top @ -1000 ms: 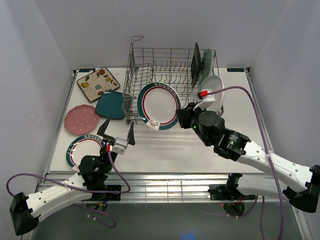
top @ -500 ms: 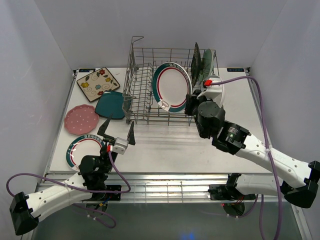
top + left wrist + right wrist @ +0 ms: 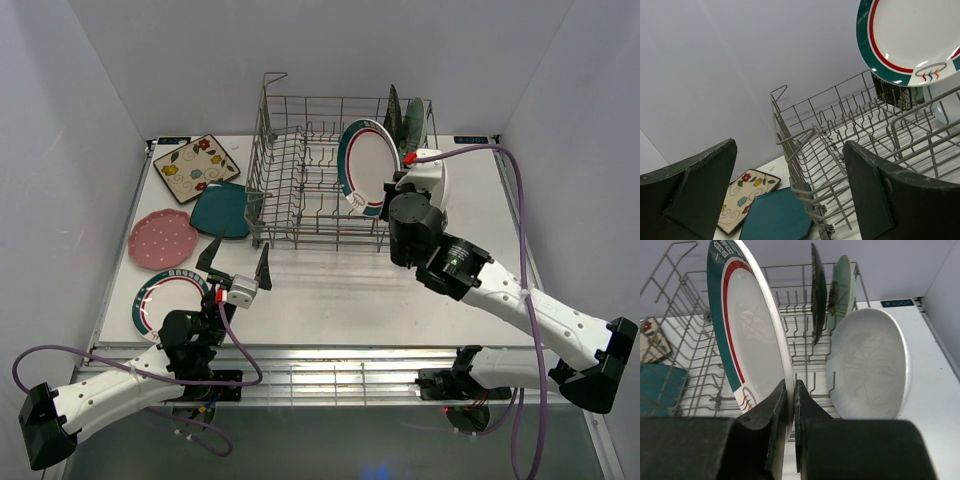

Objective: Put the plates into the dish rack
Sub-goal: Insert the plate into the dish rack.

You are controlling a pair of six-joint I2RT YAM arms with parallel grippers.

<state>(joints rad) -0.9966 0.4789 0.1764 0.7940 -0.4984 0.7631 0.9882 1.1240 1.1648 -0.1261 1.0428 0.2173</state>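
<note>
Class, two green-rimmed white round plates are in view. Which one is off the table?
The green-rimmed plate pinched upright in the right gripper over the dish rack; the other plate lies flat on the table beside the left gripper.

Four plates [image 3: 163, 238] lie left of the dish rack [image 3: 300, 165]; three stand in its right end.

Gloss against matt
Green-rimmed plate [image 3: 747, 340]: glossy glazed ceramic. Dish rack [image 3: 258, 180]: dull grey metal wire. Table [image 3: 330, 290]: smooth, matt white.
</note>
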